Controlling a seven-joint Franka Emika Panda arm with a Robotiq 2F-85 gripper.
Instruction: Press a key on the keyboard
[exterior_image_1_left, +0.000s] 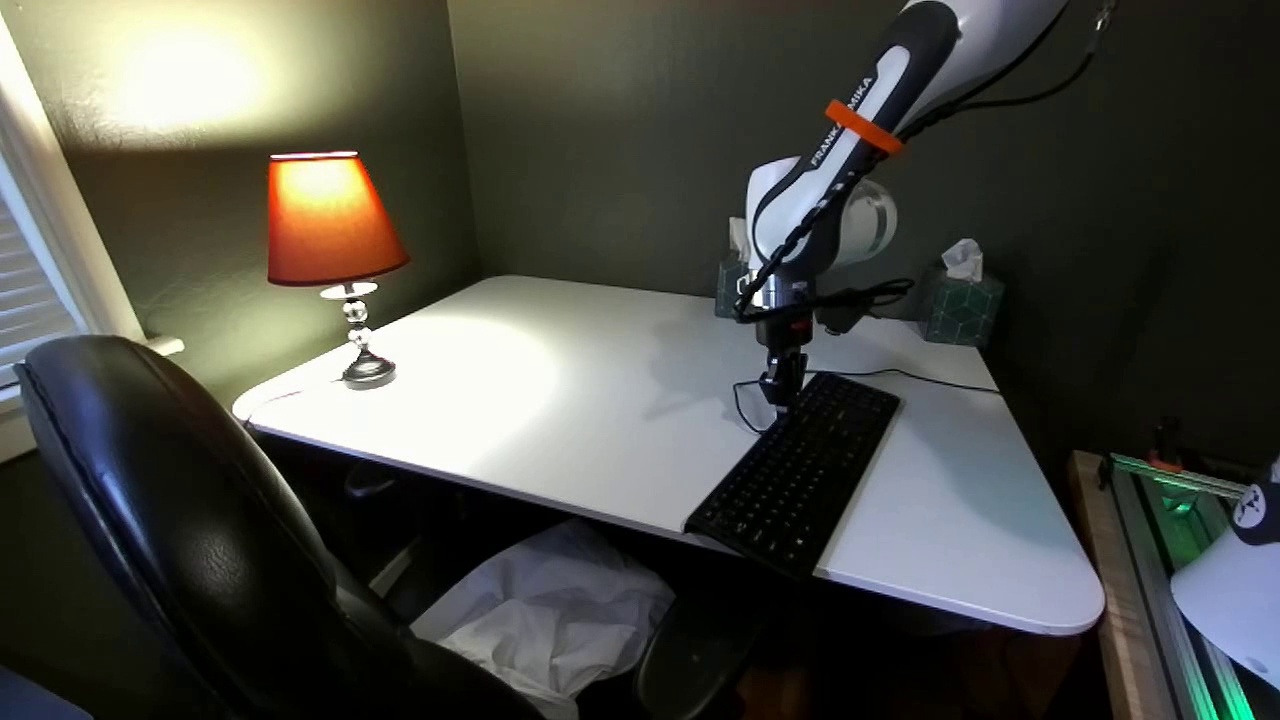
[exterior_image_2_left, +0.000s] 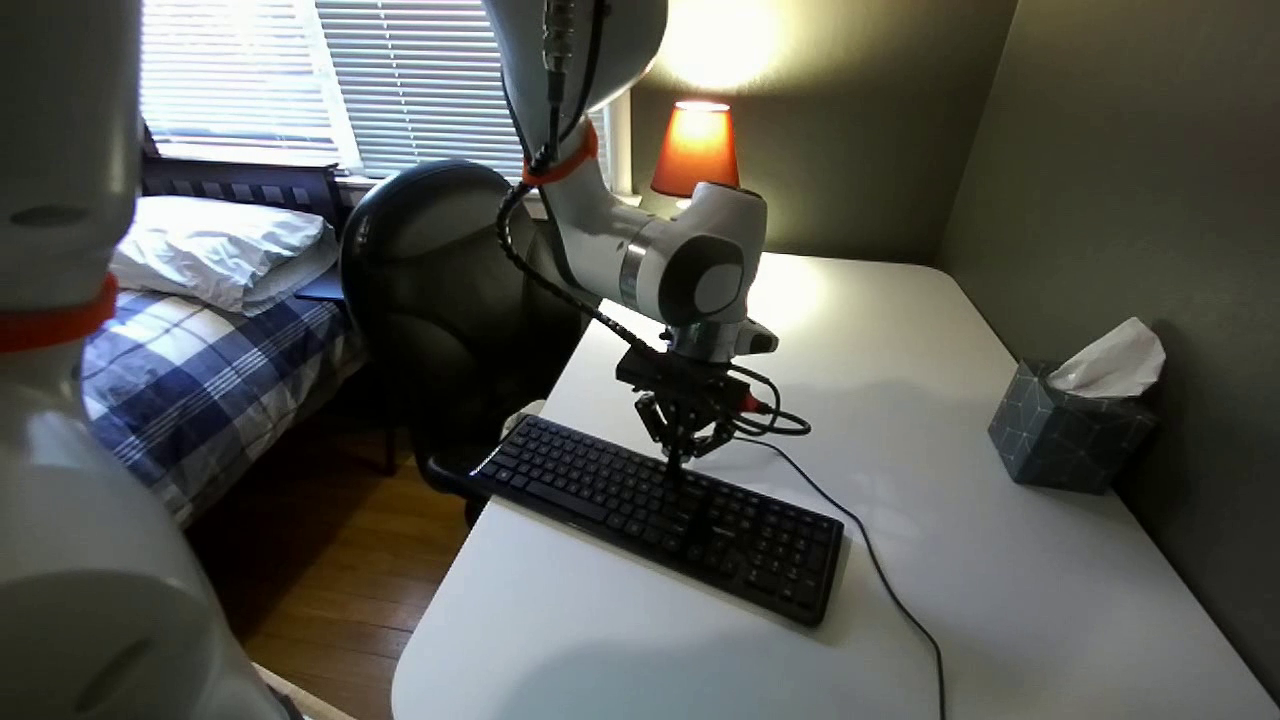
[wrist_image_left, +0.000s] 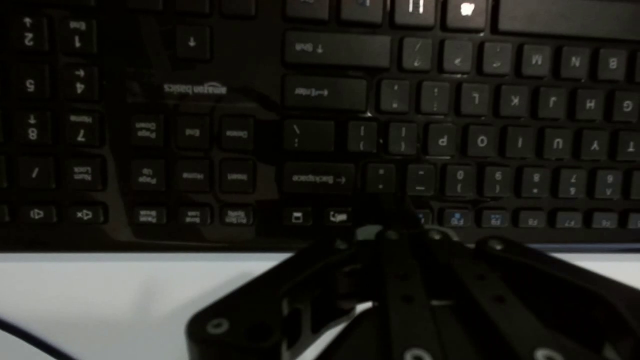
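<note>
The black keyboard lies flat on the white desk in both exterior views (exterior_image_1_left: 810, 470) (exterior_image_2_left: 590, 490). One end of it juts past the desk's front edge. In the wrist view the keyboard (wrist_image_left: 325, 100) fills the upper part, its letters upside down. My gripper points down at the keyboard's back edge in both exterior views (exterior_image_1_left: 782, 403) (exterior_image_2_left: 675, 462). Its fingers are together, with nothing visible between them. In the wrist view the fingertips (wrist_image_left: 395, 217) are over the function-key row, below the minus and equals keys, and hide some keys. I cannot tell whether they touch a key.
A thin black cable (exterior_image_2_left: 880, 560) runs over the white desk (exterior_image_1_left: 600, 400). Tissue boxes stand at the back, one at the right (exterior_image_1_left: 962, 308) and one behind the arm (exterior_image_1_left: 731, 290). A lit red lamp (exterior_image_1_left: 330, 225) stands at the far left. A black chair (exterior_image_1_left: 180, 530) is at the front.
</note>
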